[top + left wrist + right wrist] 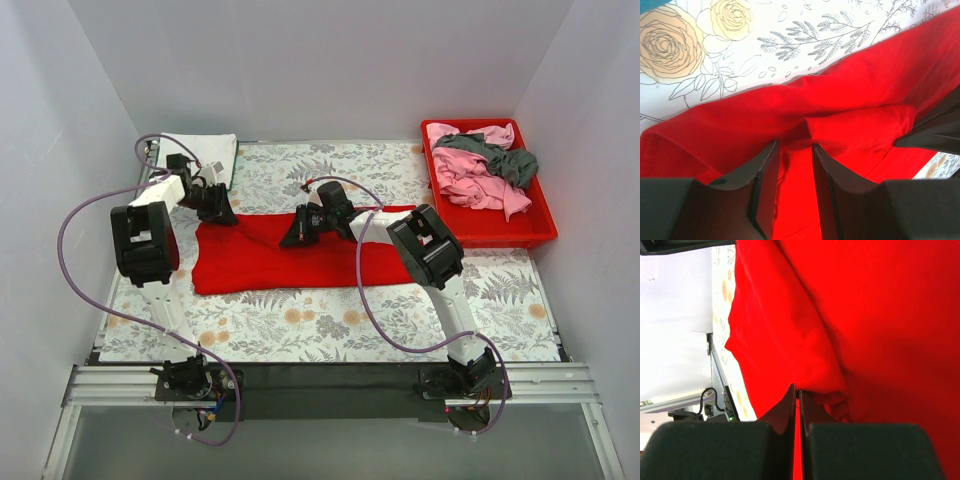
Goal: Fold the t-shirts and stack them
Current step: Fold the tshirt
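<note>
The red t-shirt point(290, 265) lies spread across the middle of the flower-printed bench point(300, 330), its long side running left to right, with its cloth lifted into folds where both arms meet it. The left gripper point(215, 205) sits at the far-left corner of the cloth. In the left wrist view its jaws stand narrow, and a raised fold of red fabric runs up into the gap between them, so it is closing on that corner. The right gripper point(298, 235) is down on the same shirt, in from the far edge, near its middle. In the right wrist view its fingers are pressed almost together on a thin pinch of red cloth, with a bunched ridge of fabric just beside the tips. The two grippers are well apart along the shirt (the left one is a little farther back than the right). A white t-shirt point(205, 150) lies flat and folded at the far-left corner of the bench, just beyond the left gripper. At the far right stands a red tray point(540, 235), which holds a crumpled pink t-shirt point(460, 175) and a dark grey t-shirt point(505, 160) heaped together, the grey one lying partly over the pink.
</note>
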`<state>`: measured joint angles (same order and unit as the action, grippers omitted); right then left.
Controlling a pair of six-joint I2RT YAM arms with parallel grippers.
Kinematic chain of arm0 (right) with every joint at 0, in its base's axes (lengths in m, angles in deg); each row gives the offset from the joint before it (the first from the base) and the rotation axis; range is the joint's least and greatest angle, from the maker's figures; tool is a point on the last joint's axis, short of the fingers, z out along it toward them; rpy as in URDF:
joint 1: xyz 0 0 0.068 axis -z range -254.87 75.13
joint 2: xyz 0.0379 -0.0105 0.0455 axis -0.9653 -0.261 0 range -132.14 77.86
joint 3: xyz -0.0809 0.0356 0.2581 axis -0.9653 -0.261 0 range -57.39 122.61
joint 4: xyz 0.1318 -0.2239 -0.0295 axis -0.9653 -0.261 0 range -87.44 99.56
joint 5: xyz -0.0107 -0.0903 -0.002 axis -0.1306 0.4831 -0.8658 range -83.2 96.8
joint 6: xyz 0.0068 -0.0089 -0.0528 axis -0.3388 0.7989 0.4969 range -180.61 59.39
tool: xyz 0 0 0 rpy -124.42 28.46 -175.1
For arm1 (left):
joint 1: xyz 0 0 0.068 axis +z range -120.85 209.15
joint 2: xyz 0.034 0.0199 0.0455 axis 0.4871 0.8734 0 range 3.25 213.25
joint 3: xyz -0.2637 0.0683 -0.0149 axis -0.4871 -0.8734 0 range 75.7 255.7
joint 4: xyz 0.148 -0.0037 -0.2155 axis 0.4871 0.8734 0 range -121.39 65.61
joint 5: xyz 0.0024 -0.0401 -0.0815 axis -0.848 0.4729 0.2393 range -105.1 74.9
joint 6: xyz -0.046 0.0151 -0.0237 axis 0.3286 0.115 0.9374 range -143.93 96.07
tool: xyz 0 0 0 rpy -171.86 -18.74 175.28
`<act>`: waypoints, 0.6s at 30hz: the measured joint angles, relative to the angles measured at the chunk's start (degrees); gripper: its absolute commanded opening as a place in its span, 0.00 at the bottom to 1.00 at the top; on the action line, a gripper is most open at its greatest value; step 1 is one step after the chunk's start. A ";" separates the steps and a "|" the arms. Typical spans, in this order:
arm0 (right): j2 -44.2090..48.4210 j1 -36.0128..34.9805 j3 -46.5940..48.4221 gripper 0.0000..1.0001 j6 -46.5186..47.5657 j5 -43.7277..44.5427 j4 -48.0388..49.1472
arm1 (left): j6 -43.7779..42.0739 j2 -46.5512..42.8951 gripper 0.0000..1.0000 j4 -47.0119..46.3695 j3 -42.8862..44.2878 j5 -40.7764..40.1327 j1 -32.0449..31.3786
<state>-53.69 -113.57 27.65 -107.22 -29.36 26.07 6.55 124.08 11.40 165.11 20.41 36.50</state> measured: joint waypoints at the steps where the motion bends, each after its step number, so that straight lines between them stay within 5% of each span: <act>1: 0.00 0.00 0.00 0.01 -0.02 0.00 0.00 | 0.00 0.00 0.31 0.02 0.00 0.04 -0.09; 8: -0.02 0.02 0.02 0.01 -0.17 0.00 0.00 | -0.22 0.02 0.24 0.22 0.00 0.90 -0.35; 15: -0.02 0.07 0.02 0.01 -0.17 0.00 0.00 | -0.48 0.07 0.02 0.59 0.00 0.96 -0.35; 18: -0.02 0.07 0.02 0.01 -0.17 -0.02 0.00 | -0.72 0.04 0.00 1.29 0.37 0.79 -0.35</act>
<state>-53.71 -113.50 27.67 -107.40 -29.38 26.07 5.83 124.13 12.69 165.48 21.19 36.15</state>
